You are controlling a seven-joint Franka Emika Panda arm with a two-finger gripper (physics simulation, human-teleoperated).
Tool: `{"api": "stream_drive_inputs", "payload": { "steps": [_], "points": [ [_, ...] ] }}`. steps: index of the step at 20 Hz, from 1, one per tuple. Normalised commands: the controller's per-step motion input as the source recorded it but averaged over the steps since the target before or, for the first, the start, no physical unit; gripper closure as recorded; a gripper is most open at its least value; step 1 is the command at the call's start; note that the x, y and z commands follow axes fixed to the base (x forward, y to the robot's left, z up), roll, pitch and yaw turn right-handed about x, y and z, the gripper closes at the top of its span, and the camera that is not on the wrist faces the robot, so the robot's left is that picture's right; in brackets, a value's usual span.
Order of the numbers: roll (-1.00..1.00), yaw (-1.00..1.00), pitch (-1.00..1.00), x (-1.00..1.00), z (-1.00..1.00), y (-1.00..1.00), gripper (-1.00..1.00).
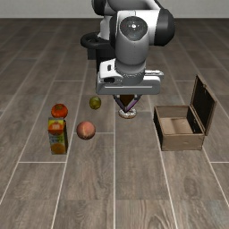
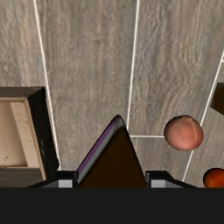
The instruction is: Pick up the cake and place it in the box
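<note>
A dark chocolate cake point(image 2: 115, 156) wedge with a purple side sits between my fingertips, and both fingers touch it from two sides. My gripper point(image 2: 110, 180) is shut on it. In the exterior view the gripper point(image 1: 128, 101) hangs over the wooden floor with the cake point(image 1: 128, 108) under it. The brown box point(image 1: 182, 128) stands on the exterior view's right of the gripper, its lid raised and its inside bare. From the hand, the box point(image 2: 19, 131) lies a short way to one side of the cake.
A peach point(image 1: 86, 131) point(image 2: 183, 132), a tomato point(image 1: 60, 110) point(image 2: 214, 178), an orange juice carton point(image 1: 58, 137) and a small green fruit point(image 1: 94, 103) lie on the exterior view's left of the gripper. The box lid point(image 1: 203, 100) stands upright on the box's far side from the gripper.
</note>
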Motion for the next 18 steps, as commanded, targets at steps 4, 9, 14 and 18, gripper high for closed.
{"api": "stream_drive_inputs", "payload": {
  "steps": [4, 9, 14, 18],
  "points": [
    [0.00, 0.00, 0.00, 0.00, 0.00, 1.00, 1.00],
    [0.00, 0.00, 0.00, 0.00, 0.00, 1.00, 1.00],
    [0.00, 0.00, 0.00, -0.40, 0.00, 0.60, 1.00],
    [0.00, 0.00, 0.00, -0.50, 0.00, 0.50, 1.00]
  ]
}}
